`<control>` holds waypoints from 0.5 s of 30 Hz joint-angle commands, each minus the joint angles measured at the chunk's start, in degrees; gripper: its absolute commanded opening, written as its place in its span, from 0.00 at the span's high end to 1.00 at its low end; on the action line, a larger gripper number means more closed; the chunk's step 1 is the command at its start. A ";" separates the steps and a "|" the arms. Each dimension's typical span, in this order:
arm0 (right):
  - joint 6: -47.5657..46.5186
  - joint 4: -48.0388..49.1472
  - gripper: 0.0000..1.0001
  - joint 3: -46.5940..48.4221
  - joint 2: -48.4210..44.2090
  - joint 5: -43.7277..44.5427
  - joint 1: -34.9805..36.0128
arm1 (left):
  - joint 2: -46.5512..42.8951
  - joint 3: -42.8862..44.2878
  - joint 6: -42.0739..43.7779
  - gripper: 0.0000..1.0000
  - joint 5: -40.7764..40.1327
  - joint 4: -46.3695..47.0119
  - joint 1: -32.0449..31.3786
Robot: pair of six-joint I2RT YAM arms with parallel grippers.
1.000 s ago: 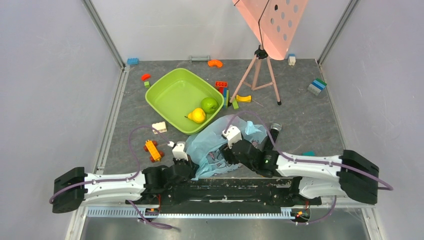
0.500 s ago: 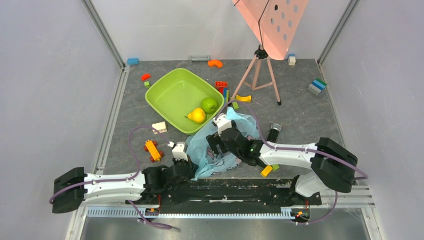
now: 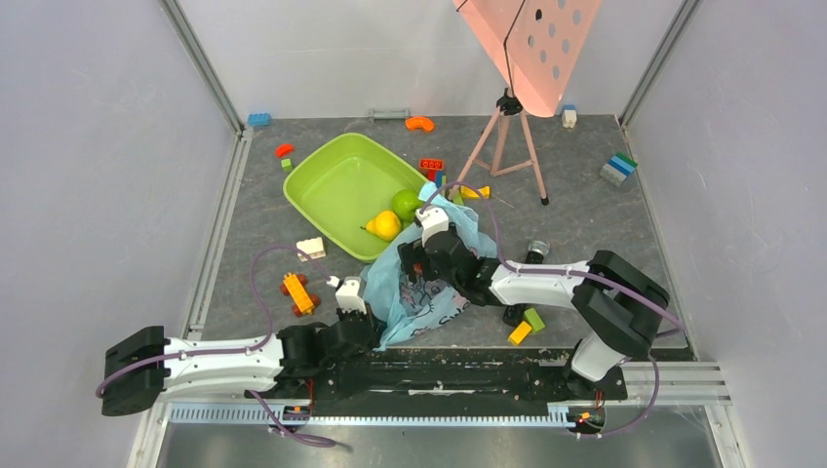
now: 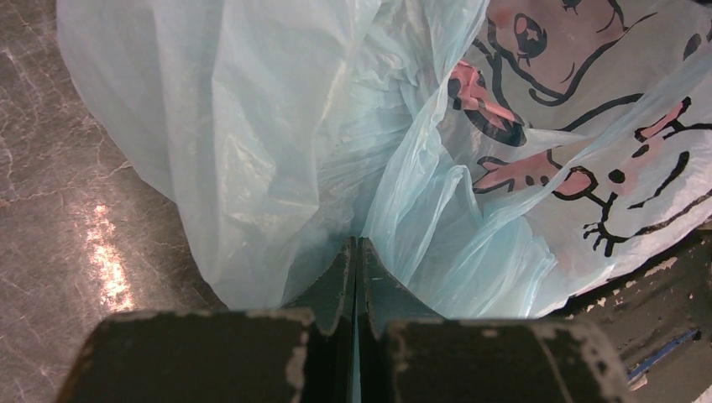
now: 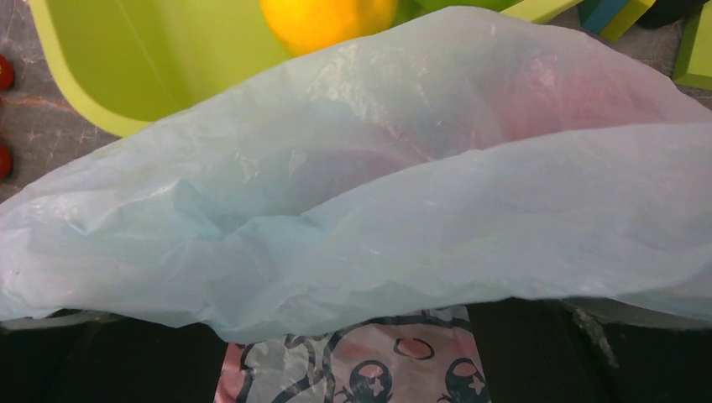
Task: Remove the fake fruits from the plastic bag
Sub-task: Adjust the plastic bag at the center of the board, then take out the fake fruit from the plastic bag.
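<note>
The plastic bag [image 3: 434,292] lies on the grey surface [image 3: 585,214], close to the near edge, between the two arms. It is thin, light blue and crinkly, with cartoon faces drawn on it in black and pink. Its far end comes right up to a corner of the green tub [image 3: 332,185].

The left fingers [image 4: 332,290] are pressed tight together. They pinch a bit of the bag down low, at its near left corner, and the plastic bunches up from that spot.

The right arm reaches over the bag from the right side. The right fingers [image 5: 101,361] show as two dark shapes far apart, so they are wide open. A loose sheet of the bag hangs across in front of them.

Two of the fake fruits sit inside the tub, in the corner by the bag: a yellow fruit [image 3: 384,225] and a green apple [image 3: 405,203]. They touch each other, and the bag's top edge is just beside them. A pinkish patch shows through the cloudy plastic, but I cannot tell what it is.

An orange toy car [image 3: 297,292] stands left of the bag. A yellow block [image 3: 520,333] lies by the right arm. A pink stand [image 3: 507,141] is at the back.
</note>
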 commanded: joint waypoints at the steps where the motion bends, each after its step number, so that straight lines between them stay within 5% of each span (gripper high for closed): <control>1: 3.21 4.61 0.02 2.62 2.02 -1.09 -1.32 | -0.12 0.36 0.06 0.98 -2.23 -0.28 -0.15; 15: 6.22 8.23 0.02 5.26 9.40 -2.06 -3.10 | -1.15 -0.34 -0.20 0.98 -2.16 -0.56 -0.15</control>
